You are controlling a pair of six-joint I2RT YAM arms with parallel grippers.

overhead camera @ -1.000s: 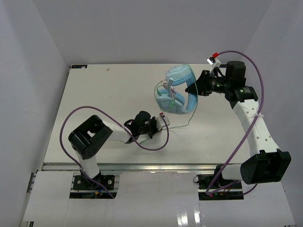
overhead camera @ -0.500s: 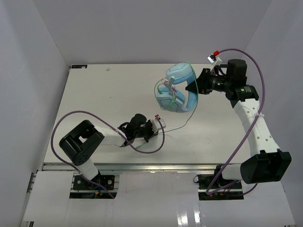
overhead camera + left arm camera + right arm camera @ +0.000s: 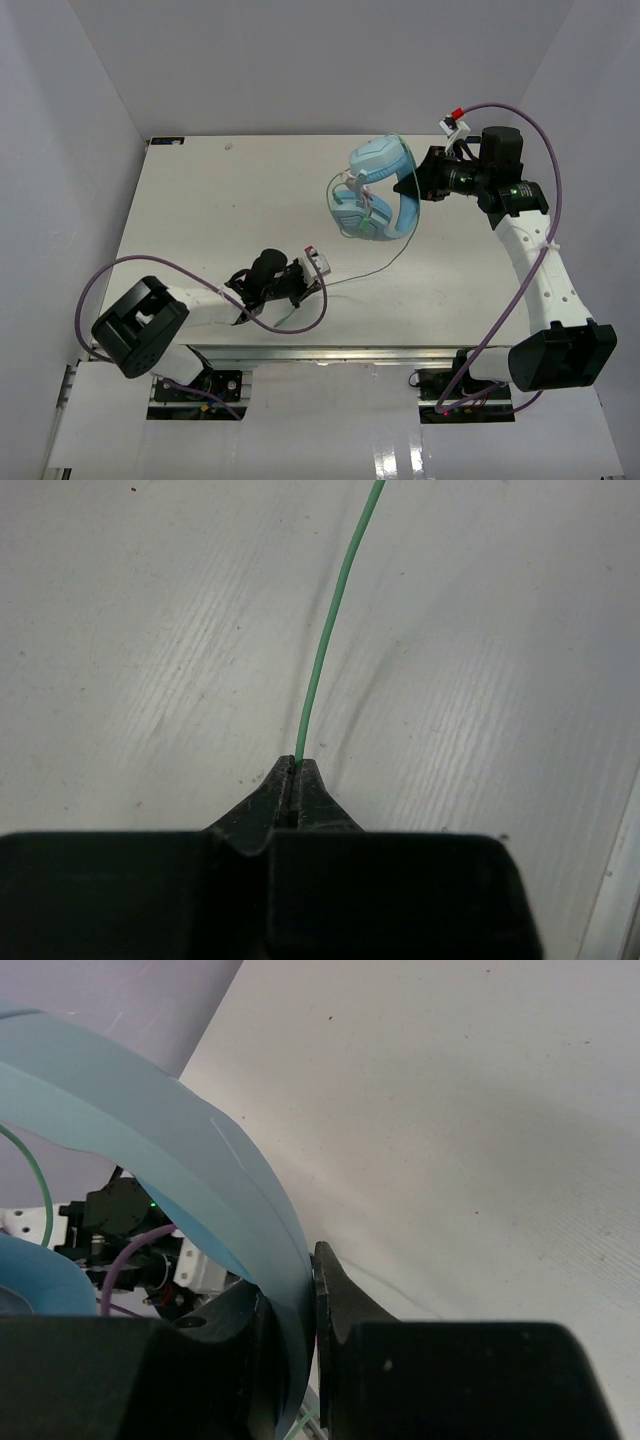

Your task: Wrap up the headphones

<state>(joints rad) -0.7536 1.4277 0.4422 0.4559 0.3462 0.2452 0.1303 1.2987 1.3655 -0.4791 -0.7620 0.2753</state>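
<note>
Checking in from the remote desk: in the top view the headphones (image 3: 372,200) are sitting in the upper right-centre of the frame, over the far part of the worktop (image 3: 220,200). The right pincer (image 3: 413,185) is clamping onto the light blue headband (image 3: 200,1150), and its wrist cam is showing the band squeezed between both jaws, so that side is definitely gripping. I can't tell if the ear cups (image 3: 352,215) are resting on the worktop or hanging just above it. Some of the thin green cable (image 3: 365,272) is looping around the cups, and the rest is running down and left across the worktop to the left pincer (image 3: 312,270). That one is lying low near the bottom centre of the frame, well apart from the headphones. Its wrist cam is showing the jaws pinched tight together on the green cable, which is coming straight out of the tip and curving off toward the top of the frame. The purple arm cables (image 3: 130,263) are drooping around both arms.
</note>
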